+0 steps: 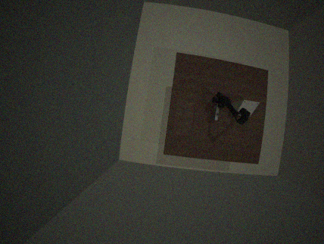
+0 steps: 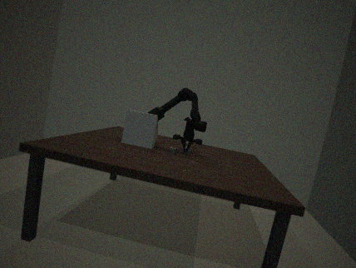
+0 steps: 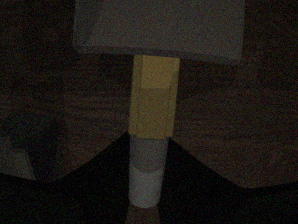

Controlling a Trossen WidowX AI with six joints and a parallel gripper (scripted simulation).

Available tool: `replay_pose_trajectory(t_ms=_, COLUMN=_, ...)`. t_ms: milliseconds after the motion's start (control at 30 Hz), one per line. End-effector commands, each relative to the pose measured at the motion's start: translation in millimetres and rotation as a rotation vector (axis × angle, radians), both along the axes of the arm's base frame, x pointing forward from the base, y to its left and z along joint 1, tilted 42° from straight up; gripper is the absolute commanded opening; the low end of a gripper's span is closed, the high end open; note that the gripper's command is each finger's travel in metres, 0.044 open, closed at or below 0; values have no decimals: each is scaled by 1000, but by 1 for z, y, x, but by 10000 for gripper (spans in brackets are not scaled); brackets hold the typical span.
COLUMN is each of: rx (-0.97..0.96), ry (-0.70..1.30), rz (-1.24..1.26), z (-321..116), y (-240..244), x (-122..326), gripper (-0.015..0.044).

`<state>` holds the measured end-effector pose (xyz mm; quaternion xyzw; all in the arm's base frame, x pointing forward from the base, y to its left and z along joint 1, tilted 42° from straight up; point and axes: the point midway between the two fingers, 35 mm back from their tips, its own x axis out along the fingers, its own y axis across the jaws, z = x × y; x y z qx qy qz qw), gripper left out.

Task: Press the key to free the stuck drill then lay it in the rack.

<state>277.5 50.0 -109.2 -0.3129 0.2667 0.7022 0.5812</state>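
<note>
In the wrist view a drill [image 3: 154, 112], yellow with a grey and white round end, sticks out of a large grey block [image 3: 160, 27]. My gripper [image 3: 144, 137] [image 2: 186, 152] is shut on the drill at its grey part, just below the yellow section, low over the table. The drill's far end is hidden in or under the block. I cannot make out the key. A pale piece [image 3: 16, 165] with a dark side is at the lower left of the wrist view; I cannot tell if it is the rack.
A large white box-like panel [image 2: 139, 129] [image 1: 253, 106] stands on the brown table [image 2: 83, 143] [image 1: 189, 132] beside the arm's base. A pale strip [image 1: 216, 114] lies by the arm's end. A small pale thing [image 2: 173, 150] is left of the fingers in the exterior view. The pictures are dark.
</note>
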Motion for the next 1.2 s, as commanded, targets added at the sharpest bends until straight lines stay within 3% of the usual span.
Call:
replay_pose_trajectory(t_ms=0, rx=-2, ry=1, rz=1, z=-6, y=-6, x=1, gripper=0)
replay_pose_trajectory(t_ms=500, rx=-3, ry=1, rz=1, z=-19, y=-22, x=4, gripper=0)
replay_pose_trajectory(t_ms=1033, rx=-3, ry=1, rz=1, z=-13, y=-14, x=2, gripper=420)
replay_pose_trajectory(t_ms=1167, rx=-3, ry=1, rz=1, z=-13, y=-12, x=1, gripper=440)
